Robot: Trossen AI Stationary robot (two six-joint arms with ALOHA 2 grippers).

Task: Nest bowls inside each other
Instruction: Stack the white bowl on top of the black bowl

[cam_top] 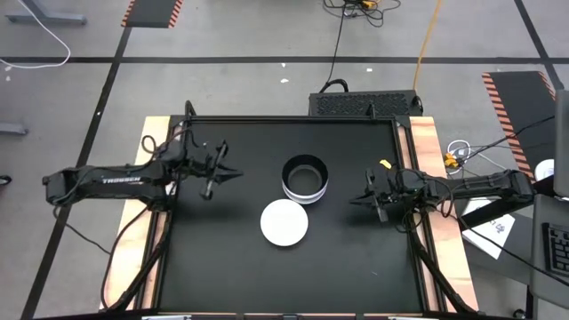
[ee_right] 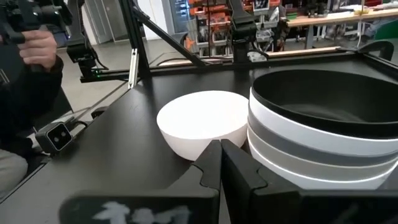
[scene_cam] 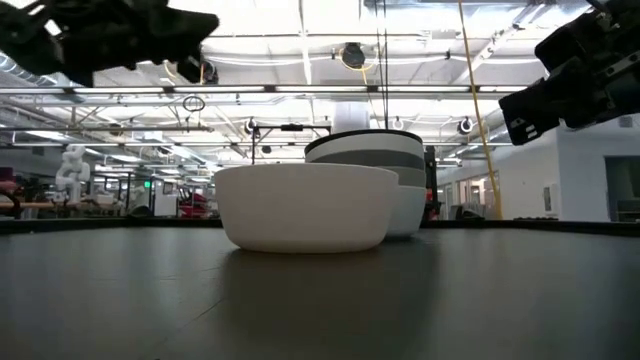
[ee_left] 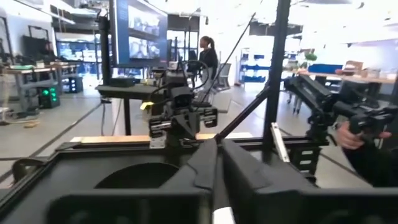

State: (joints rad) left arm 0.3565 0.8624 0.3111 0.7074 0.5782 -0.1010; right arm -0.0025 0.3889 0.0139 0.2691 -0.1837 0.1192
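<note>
A stack of nested bowls (cam_top: 305, 178) stands near the table's middle, the black bowl on top and white and grey walls below it (ee_right: 311, 140). One plain white bowl (cam_top: 284, 222) stands upright on its base just near-left of the stack, also seen in the low view (scene_cam: 305, 205) and the right wrist view (ee_right: 205, 124). My left gripper (cam_top: 238, 172) hovers shut to the left of the stack. My right gripper (cam_top: 354, 201) hovers shut to its right, fingers (ee_right: 221, 158) pointing at the gap between white bowl and stack. Both are above the table and touch nothing.
The black tabletop (cam_top: 222, 258) has a raised frame with wooden strips along its left and right sides (cam_top: 425, 142). A person's hand (ee_right: 37, 43) holding a device shows beyond the table. Bare tabletop lies near and left of the bowls.
</note>
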